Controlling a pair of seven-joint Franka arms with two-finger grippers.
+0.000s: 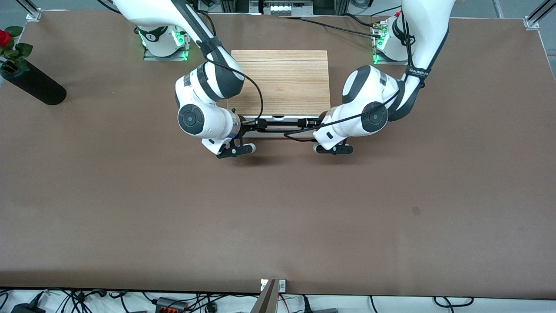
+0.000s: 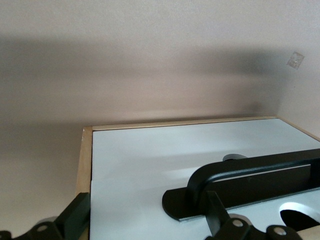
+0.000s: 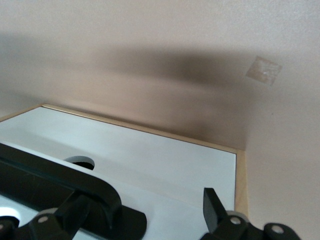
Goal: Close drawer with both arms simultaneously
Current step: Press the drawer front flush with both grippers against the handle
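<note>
The light-wood cabinet (image 1: 280, 80) stands between the arms' bases. Its drawer's white front panel (image 1: 278, 133) faces the front camera and sits only a little out from the cabinet's front edge. The black bar handle (image 1: 282, 125) runs across it. My left gripper (image 1: 313, 123) is open at the panel's end toward the left arm. In the left wrist view (image 2: 147, 222) one finger (image 2: 75, 217) is by the panel's (image 2: 140, 165) edge and the other is at the handle (image 2: 260, 175). My right gripper (image 1: 254, 124) is open at the other end (image 3: 145, 217), beside the handle (image 3: 55, 177) on the panel (image 3: 165, 165).
A black vase (image 1: 37, 84) with a red rose lies at the table's end toward the right arm. The brown table mat (image 1: 278, 208) stretches in front of the drawer. Cables hang along the table's edge nearest the front camera.
</note>
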